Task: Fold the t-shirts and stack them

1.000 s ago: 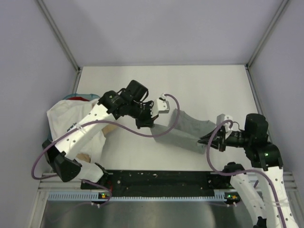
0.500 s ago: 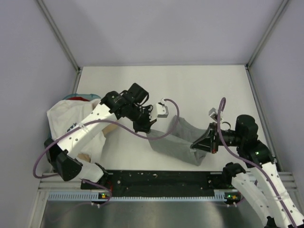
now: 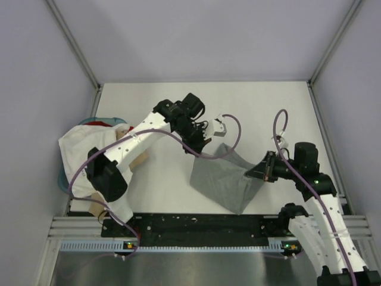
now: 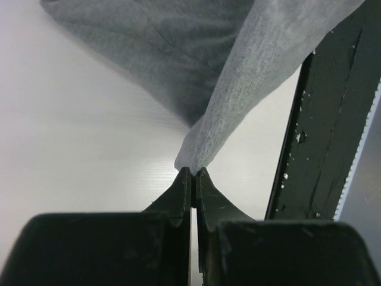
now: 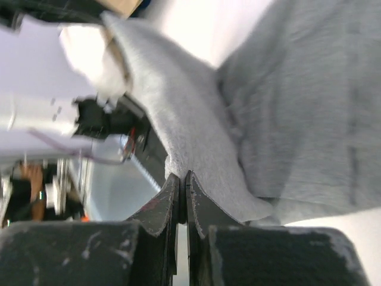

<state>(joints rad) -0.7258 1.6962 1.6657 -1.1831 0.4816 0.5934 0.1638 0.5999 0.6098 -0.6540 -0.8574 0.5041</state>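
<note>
Over the worktop (image 3: 161, 185), the left end effector (image 3: 200, 149) and right end effector (image 3: 259, 173) are each clenching the grey t-shirt (image 3: 223, 182); the basket (image 3: 89, 121) is holding a white t-shirt (image 3: 77, 146).

The left gripper (image 3: 201, 145) has swung farther from the heap of t-shirts (image 3: 74, 149), carrying its pinched corner of the grey t-shirt (image 3: 223, 179) with it. The right gripper (image 3: 266, 169), which had drawn toward the heap half a second ago, has pulled back away from it. The cloth between them, earlier a narrow slanting band, now spreads into a broad sheet tapering to a point. The left arm's elbow (image 3: 107, 174) has moved in over the heap.
</note>
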